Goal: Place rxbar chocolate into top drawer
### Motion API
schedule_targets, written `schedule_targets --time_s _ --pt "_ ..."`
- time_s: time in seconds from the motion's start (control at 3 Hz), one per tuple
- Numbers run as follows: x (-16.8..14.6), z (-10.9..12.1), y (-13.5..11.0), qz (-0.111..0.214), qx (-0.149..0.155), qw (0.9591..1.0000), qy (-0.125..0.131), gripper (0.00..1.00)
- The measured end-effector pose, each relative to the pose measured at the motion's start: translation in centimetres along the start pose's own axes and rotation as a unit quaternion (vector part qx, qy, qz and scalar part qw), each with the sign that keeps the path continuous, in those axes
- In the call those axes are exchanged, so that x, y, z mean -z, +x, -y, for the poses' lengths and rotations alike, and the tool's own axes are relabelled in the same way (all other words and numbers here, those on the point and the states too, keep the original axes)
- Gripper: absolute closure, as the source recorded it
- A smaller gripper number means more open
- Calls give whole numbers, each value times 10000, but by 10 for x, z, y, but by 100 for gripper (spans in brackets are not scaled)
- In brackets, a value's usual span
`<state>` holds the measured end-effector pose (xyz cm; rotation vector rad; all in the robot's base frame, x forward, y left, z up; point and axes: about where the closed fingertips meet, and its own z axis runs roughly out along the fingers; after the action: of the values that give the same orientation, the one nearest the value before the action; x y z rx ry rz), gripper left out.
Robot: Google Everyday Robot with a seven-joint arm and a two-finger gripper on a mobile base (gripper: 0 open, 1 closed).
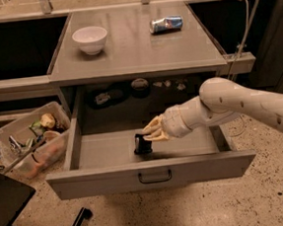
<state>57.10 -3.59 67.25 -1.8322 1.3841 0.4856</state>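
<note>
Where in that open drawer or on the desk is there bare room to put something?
In the top drawer, the floor is bare between its left wall and the rxbar chocolate; the gripper holds the bar by its top end, and the arm crowds the right side. The desk top is bare in front of the white bowl and soda can.

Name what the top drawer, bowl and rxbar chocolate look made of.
Top drawer: thin flat grey walls, matte, probably painted metal. Bowl: smooth glossy white, ceramic or plastic. Rxbar chocolate: dark wrapper, likely plastic film, at the pincer inside the drawer.
</note>
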Motion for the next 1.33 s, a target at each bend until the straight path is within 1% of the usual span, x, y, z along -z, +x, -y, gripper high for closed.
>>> schedule_targets --time_s 0.33,1.33 --pt "1 0 -1 0 0 10000 0 81" --pt "1 0 -1 0 0 10000 -1 12"
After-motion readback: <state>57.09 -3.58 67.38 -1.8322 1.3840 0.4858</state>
